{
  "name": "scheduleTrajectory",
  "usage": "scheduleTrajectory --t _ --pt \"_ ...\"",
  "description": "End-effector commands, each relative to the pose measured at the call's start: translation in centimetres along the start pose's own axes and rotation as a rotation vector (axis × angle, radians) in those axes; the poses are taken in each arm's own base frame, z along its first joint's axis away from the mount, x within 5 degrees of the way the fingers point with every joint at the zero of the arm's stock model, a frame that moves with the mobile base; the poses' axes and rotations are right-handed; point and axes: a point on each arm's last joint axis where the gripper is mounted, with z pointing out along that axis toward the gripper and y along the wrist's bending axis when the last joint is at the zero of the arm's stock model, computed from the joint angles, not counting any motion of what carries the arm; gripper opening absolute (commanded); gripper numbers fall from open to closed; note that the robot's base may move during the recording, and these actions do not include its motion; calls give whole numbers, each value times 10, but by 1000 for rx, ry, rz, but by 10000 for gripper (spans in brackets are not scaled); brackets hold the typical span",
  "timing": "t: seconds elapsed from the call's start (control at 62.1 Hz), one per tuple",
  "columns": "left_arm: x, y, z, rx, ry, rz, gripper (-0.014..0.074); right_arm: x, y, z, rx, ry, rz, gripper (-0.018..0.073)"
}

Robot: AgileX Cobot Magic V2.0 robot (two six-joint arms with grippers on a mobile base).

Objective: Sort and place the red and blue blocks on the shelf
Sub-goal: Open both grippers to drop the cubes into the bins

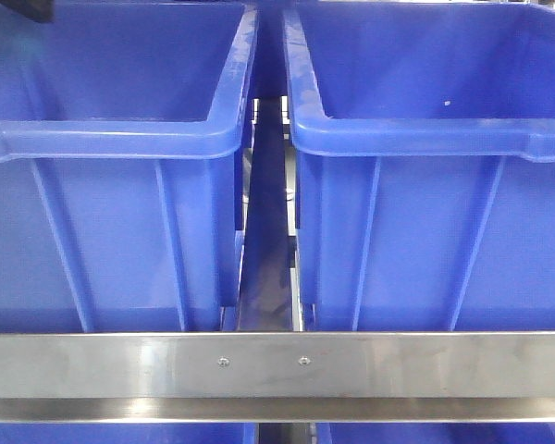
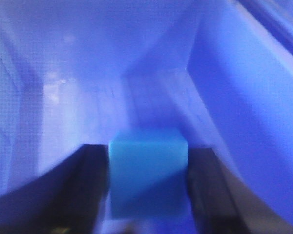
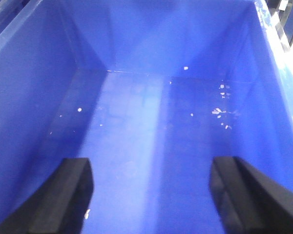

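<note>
A: What fills the front view?
B: Two blue bins side by side on the shelf, a narrow gap between them.
A: The claws?
B: Left gripper releases the blue block inside a bin. Right gripper gapes wide, holding nothing, over a white-flecked bin floor.

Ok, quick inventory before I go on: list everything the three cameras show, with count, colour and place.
blue bins: two, blue, side by side on the shelf tier; rims of more below.
shelf: one, brushed steel; front rail with two screws crosses under the bins.
blue block: one, light blue, being released inside a bin.
white specks: several, on the floor of the bin under the right wrist.
left gripper: black fingers opening around the block.
right gripper: black fingers wide open, empty.
</note>
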Motion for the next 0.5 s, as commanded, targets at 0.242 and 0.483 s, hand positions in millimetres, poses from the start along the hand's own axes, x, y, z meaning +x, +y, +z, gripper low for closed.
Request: scheduleTrajectory --t 0.242,0.483 --pt "-19 -2 -7 5 -86 -20 568 -19 1 -6 -4 -90 -20 619" --pt "-28 -1 -19 2 -132 -24 491 -20 1 -6 -3 -105 -19 619"
